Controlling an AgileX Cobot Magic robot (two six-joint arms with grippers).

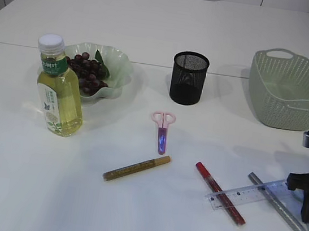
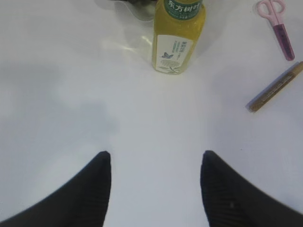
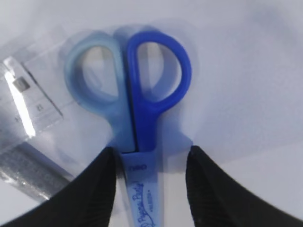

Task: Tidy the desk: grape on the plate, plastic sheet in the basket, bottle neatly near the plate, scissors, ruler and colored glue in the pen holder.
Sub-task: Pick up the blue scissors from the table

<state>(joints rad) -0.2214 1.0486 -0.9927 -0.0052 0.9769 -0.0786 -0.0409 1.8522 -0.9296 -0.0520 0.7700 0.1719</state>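
Right gripper (image 3: 150,163): black ribbed fingers, spread, straddling the blue scissors (image 3: 137,118) without visibly pinching them; in the exterior view only its dark body shows at the right edge.
Blue scissors: two-tone plastic handles, pale blue and deep blue; printed script on the sheath, partly cut off and unreadable.
Left gripper (image 2: 156,165): black ribbed fingers, spread, over bare white table (image 1: 155,24); nothing between them.
Clear plastic ruler (image 1: 244,193): transparent, with a printed scale; lies across the red glue pen (image 1: 218,200) and the silver glitter glue pen (image 1: 277,204); right end hidden by the gripper.
Gold glue pen (image 1: 136,168): slim tube lying alone at centre.
Pink scissors (image 1: 162,129): pink loop handles, purple sheath, flat on the table, blades toward the camera.
Bottle (image 1: 59,87): clear plastic, yellow liquid, white cap, upright just in front of the plate; green neck band with Chinese characters, white label with a butterfly.
Plate (image 1: 118,65): pale green, wavy-rimmed, holding the dark grape bunch (image 1: 86,72), partly hidden by the bottle.
Pen holder (image 1: 189,78): black wire mesh cylinder, upright; contents hard to make out.
Basket (image 1: 290,90): sage green woven-pattern plastic, far right.
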